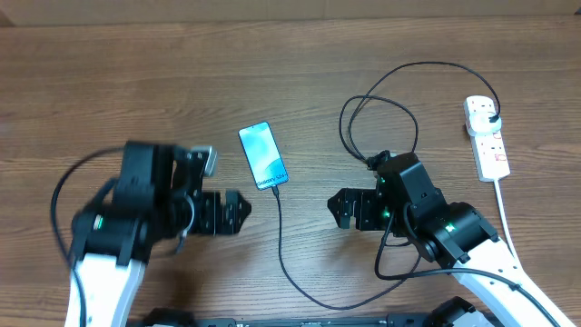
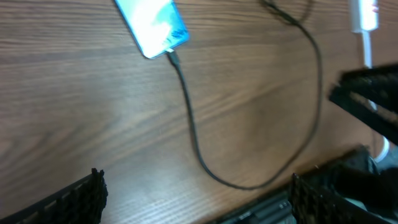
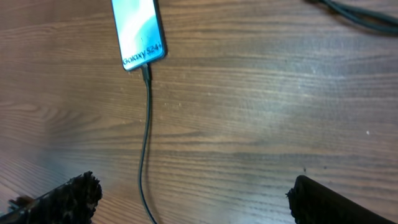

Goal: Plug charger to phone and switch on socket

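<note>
The phone [image 1: 263, 155] lies face up on the wooden table, its blue screen lit, and it also shows as the phone [image 2: 152, 25] and the phone [image 3: 138, 31]. The charger cable [image 1: 280, 245] has its tip at the phone's near short edge, sweeps along the front, loops, and ends in a black plug [image 1: 491, 116] in the white socket [image 1: 487, 136]. My left gripper [image 1: 241, 213] is open left of the cable, holding nothing. My right gripper [image 1: 340, 209] is open to the right. In its wrist view the cable [image 3: 147, 137] lies on the table just inside the left finger.
The socket's thick white cord [image 1: 505, 213] runs toward the front right past my right arm. The charger's loops [image 1: 381, 118] lie behind the right gripper. The table's front edge [image 2: 267, 202] shows close below the left gripper.
</note>
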### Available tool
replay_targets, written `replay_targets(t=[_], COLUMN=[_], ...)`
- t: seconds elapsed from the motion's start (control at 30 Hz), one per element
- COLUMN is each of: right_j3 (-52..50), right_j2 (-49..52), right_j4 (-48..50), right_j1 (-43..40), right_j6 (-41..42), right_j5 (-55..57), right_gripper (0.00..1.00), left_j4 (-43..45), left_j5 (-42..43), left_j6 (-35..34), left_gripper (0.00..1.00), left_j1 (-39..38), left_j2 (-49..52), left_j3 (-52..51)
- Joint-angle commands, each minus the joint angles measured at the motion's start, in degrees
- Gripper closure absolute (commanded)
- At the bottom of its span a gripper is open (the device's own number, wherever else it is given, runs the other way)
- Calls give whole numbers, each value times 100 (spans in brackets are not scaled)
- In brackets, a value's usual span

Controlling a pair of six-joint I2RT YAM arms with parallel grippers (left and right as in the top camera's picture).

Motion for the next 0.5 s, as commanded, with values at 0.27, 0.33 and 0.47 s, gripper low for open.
replay_targets(t=[0.27,0.33,0.47], right_j3=[-4,-4,-4], right_j2=[-216,-216,-212], right_j4=[560,546,546], right_j1=[457,457,457], right_j6=[146,146,144], right_j5=[402,398,400], right_gripper=[0,0,0], left_j4=[-214,-201,-205], left_j5=[345,55,-17], left_j6=[-256,-549,-616], left_gripper=[0,0,0], left_j1=[-37,-37,-37], left_j2=[-2127,-2199,-2168], left_j3=[-199,-199,-199])
